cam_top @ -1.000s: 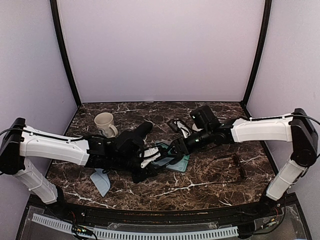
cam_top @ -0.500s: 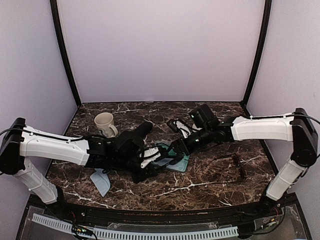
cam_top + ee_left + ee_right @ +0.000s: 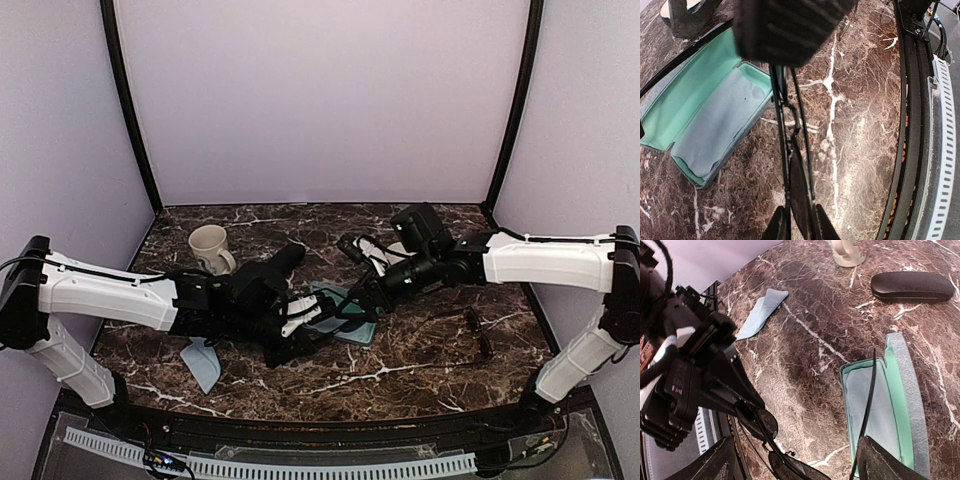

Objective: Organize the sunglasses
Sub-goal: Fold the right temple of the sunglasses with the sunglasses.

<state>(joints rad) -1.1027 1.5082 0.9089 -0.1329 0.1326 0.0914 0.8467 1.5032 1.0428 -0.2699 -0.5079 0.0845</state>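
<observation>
While left gripper (image 3: 798, 225) pinches thin dark-framed sunglasses (image 3: 799, 190) just beside open mint-lined blue-grey case (image 3: 705, 125), right gripper (image 3: 795, 460) gapes wide, holding nothing. Risk: splayed temple arm (image 3: 870, 385) catches case rim or right finger (image 3: 885, 460), twisting frame out of pinch.

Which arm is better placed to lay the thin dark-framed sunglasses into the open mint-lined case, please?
Left, probably. The left gripper is shut on the thin dark-framed sunglasses right beside the open mint-lined case, while the right gripper stands open, gripping nothing.
</observation>
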